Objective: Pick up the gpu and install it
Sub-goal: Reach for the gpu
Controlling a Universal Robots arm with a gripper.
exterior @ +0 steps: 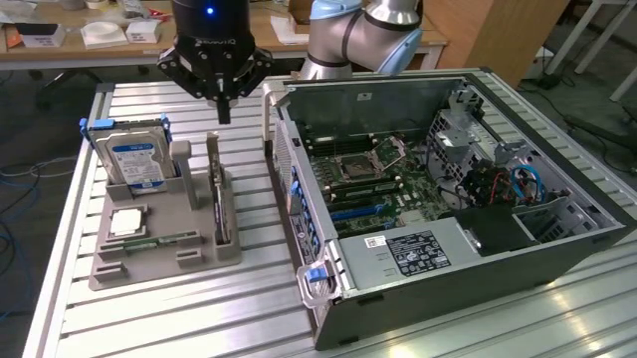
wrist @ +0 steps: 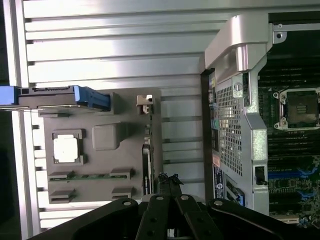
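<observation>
You're in a robotics lab or workshop. The worktop (exterior: 199,313) is ribbed aluminium profile. It carries an open PC case (exterior: 448,246) beside the hand (exterior: 224,115) and a grey parts fixture (exterior: 164,246) beneath it. Beyond the hand stand wooden desks (exterior: 60,51) with boxes (exterior: 104,33), and cables (exterior: 20,179) trail over the floor (exterior: 40,112).

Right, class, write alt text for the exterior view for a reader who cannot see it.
The robot's shut claw hangs over a grey parts holder, where the gpu stands on edge beside a hard drive. An open computer case lies at the exterior view's right.
</observation>
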